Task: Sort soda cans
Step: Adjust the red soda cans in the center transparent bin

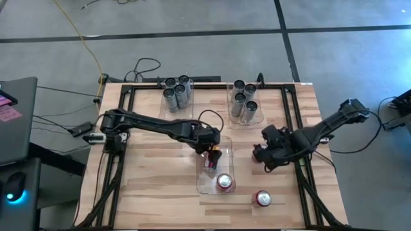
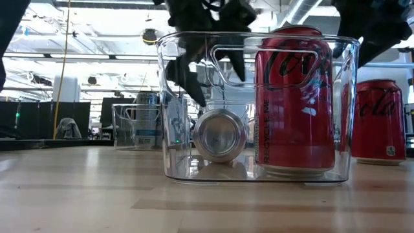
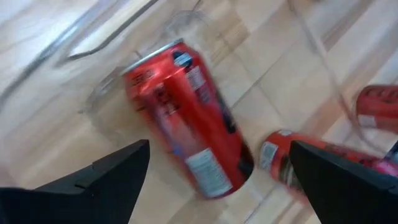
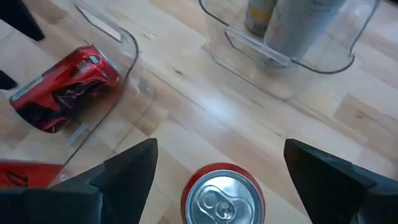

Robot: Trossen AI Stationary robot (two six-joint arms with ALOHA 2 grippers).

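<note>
A clear bin (image 1: pixel 200 183) stands at mid table. In it one red can (image 1: pixel 224 182) stands upright and another red can (image 2: pixel 220 134) lies on its side on the bin floor. My left gripper (image 1: pixel 212 154) hangs open in the bin above the lying can (image 3: pixel 186 124), a finger on either side, touching nothing. My right gripper (image 1: pixel 262 154) is open above a third red can (image 4: pixel 222 196), which stands upright on the table; its fingers stand on either side of the can, apart from it. A fourth red can (image 1: pixel 262 199) stands near the front edge.
Two clear bins at the far side each hold several upright silver-grey cans, one to the left (image 1: pixel 176 93) and one to the right (image 1: pixel 245 99). A black frame (image 1: pixel 302 186) runs along the table's edges. Bare wood lies at the near left (image 1: pixel 154 186).
</note>
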